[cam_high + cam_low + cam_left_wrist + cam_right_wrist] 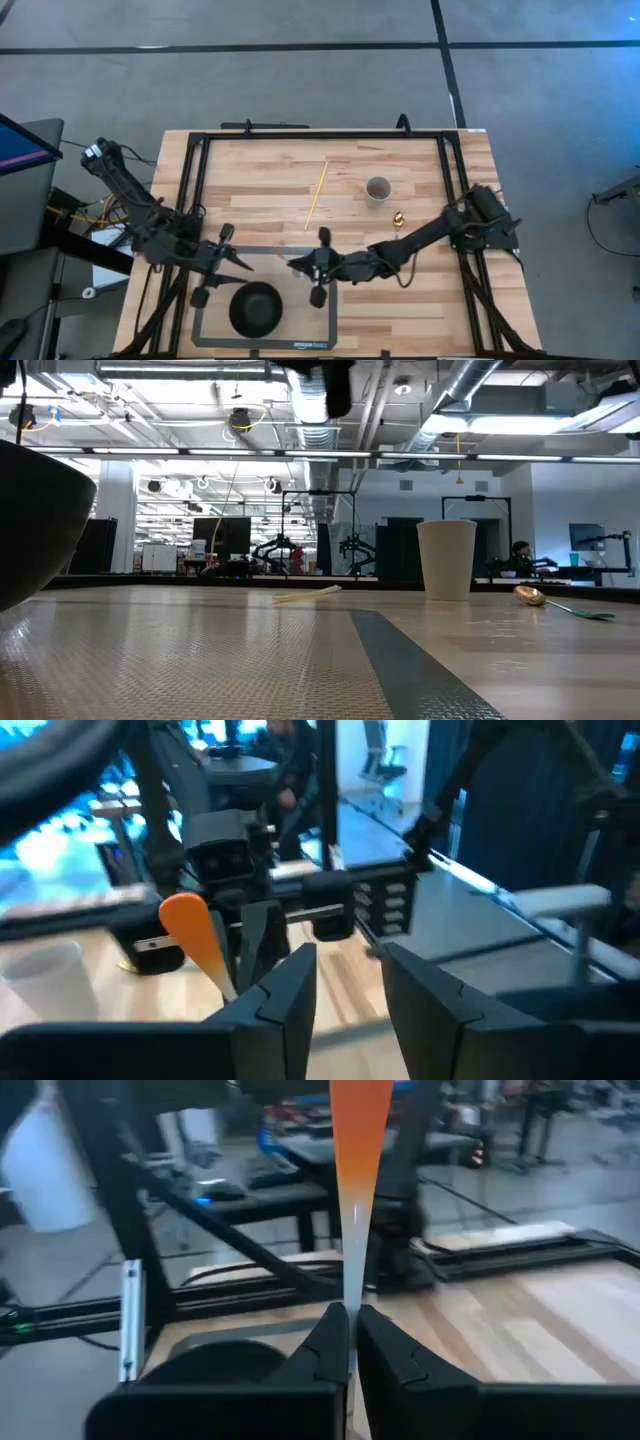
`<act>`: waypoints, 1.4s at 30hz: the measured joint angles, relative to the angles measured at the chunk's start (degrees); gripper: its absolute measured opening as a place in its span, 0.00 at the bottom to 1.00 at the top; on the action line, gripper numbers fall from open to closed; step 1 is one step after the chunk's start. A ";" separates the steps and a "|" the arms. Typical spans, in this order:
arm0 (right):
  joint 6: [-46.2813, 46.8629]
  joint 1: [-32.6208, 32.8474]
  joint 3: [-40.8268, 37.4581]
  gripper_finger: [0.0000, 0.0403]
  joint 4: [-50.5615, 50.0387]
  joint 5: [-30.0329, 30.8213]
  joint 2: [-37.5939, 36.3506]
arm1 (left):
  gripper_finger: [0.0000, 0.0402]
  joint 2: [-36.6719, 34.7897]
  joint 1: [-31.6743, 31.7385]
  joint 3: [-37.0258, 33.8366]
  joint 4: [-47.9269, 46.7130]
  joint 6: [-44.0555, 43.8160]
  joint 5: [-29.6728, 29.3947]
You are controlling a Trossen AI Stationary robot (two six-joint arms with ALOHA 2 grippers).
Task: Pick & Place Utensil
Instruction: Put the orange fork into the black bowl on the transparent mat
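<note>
Left gripper (238, 262) fingers apart, empty, above the mat's (331, 300) left edge near the black bowl (256, 308). Right gripper (296, 264) clamped on the orange utensil (358, 1140) at its narrow handle, held upright over the mat. Judged light, stiff, smooth plastic; a grip low on the handle may let it pivot. Chopsticks (316, 195), cup (378, 188), spoon (398, 219) lie farther back.
</note>
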 joint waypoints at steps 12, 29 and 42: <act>-3.50 -3.30 16.02 0.01 6.66 -20.46 13.45 | 0.29 0.17 -16.26 -0.02 -24.20 -44.16 0.11; -3.48 -5.08 29.63 0.01 -2.31 -27.76 26.92 | 0.29 13.74 -23.51 -9.64 -20.74 -81.20 2.28; 0.03 -5.30 29.68 0.04 -6.61 -27.73 28.87 | 0.29 18.11 -21.54 -11.52 -14.28 -81.13 -2.67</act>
